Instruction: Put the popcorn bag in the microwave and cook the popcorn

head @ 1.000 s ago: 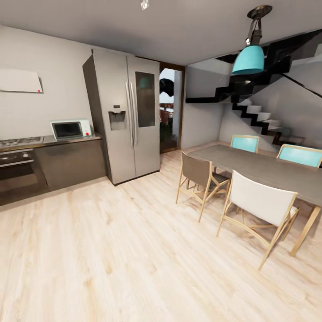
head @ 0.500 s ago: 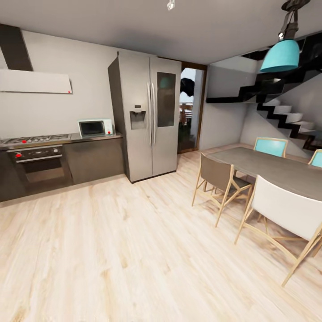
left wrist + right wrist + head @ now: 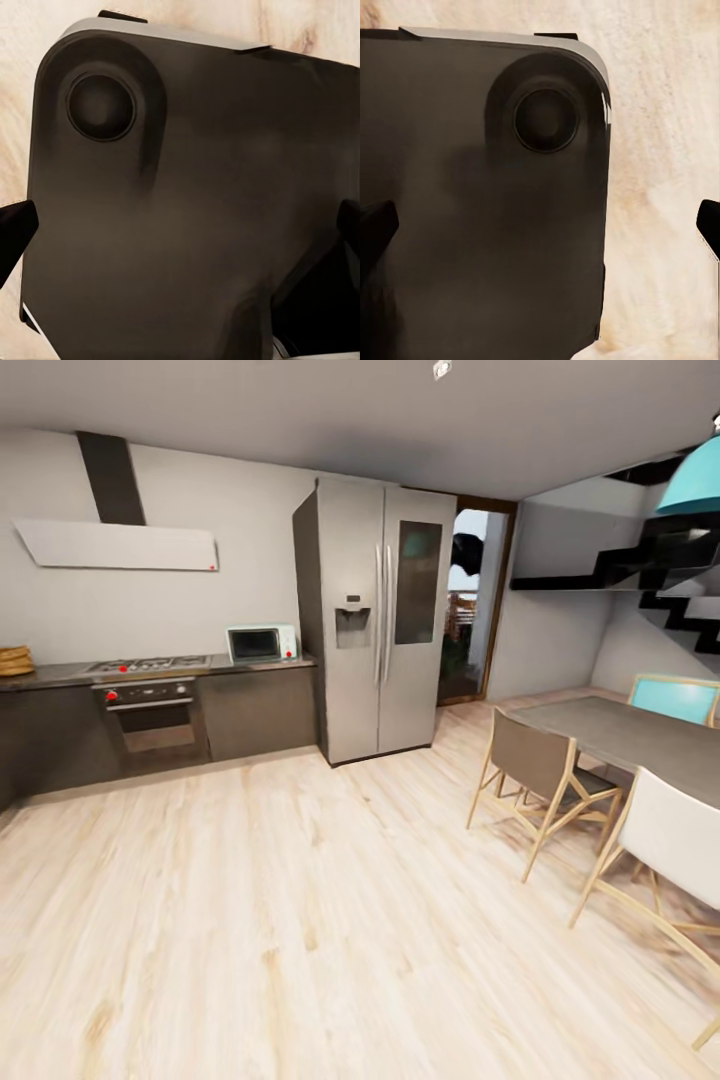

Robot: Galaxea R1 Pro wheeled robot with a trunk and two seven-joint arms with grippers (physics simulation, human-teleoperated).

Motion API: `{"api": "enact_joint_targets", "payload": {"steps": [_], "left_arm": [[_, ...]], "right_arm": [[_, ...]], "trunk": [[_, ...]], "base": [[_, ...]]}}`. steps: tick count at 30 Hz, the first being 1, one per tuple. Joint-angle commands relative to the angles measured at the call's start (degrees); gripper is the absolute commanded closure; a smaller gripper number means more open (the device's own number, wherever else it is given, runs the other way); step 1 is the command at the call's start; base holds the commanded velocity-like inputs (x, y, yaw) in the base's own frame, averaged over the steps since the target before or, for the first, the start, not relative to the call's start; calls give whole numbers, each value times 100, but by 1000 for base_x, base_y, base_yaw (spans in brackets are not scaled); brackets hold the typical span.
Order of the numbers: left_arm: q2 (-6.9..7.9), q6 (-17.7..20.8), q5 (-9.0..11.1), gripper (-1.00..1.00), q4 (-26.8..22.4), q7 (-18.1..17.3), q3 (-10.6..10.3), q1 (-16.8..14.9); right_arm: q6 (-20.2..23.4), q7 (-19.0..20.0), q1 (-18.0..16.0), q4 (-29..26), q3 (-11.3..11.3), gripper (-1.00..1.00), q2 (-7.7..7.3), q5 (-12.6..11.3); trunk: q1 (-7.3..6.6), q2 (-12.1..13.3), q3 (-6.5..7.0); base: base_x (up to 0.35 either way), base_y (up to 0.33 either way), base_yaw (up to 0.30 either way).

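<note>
The bag [image 3: 14,660] is seen at the far left of the head view, at about 9 o'clock, as a squat mustard shape sitting on the countertop [image 3: 60,674] near its left end; part of it is cut off by the frame edge. It appears to rest upright on its base with its rim up, but it is too small and too cropped for its long axis or facing to be told. It is judged to have been left there as the starting place for the pickup, well apart from the microwave [image 3: 262,643].

The microwave stands on the same countertop at about 11 o'clock, just beside the fridge [image 3: 385,620], with its glass door facing out into the room — a placement that lets it be reached from the open floor [image 3: 300,920]. Between bag and microwave lie the hob [image 3: 148,663] and, below it, the oven [image 3: 152,718].

In both wrist views the robot's dark base is seen against the floor, with dark fingertips at the frame edges set wide apart — both claws are judged open and empty, arms tucked down for driving. The table [image 3: 620,730] and chairs lie at 3 o'clock.
</note>
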Motion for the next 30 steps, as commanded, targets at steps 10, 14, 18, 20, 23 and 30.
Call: {"api": "enact_joint_targets", "payload": {"steps": [10, 14, 18, 20, 23, 30], "left_arm": [[-9, -12, 33, -100, -4, 3, -3, 2], [-8, -13, 33, -100, -4, 3, -2, -1], [-2, -13, 33, -100, -4, 3, -1, 3], [-2, -13, 33, -100, -4, 3, 2, 2], [-2, -13, 33, -100, -5, 3, 3, 3], [-2, -13, 33, -100, -7, 3, 3, -2]], "right_arm": [[-19, -2, -1, 3, 2, -100, -1, 0], [-20, -2, -1, 3, 2, -100, -1, 0], [-17, -2, -1, 3, 2, -100, -1, 0], [-16, -2, -1, 3, 2, -100, -1, 2], [-17, -2, -1, 3, 2, -100, -1, 1], [-23, -2, -1, 3, 2, -100, -1, 0]], "trunk": [[0, -2, -4], [0, -2, -4], [0, -2, -4], [0, -2, -4], [0, -2, -4], [0, -2, -4]], "base": [[0, 0, 274], [0, 0, 274], [0, 0, 274], [0, 0, 274], [0, 0, 274], [0, 0, 274]]}}
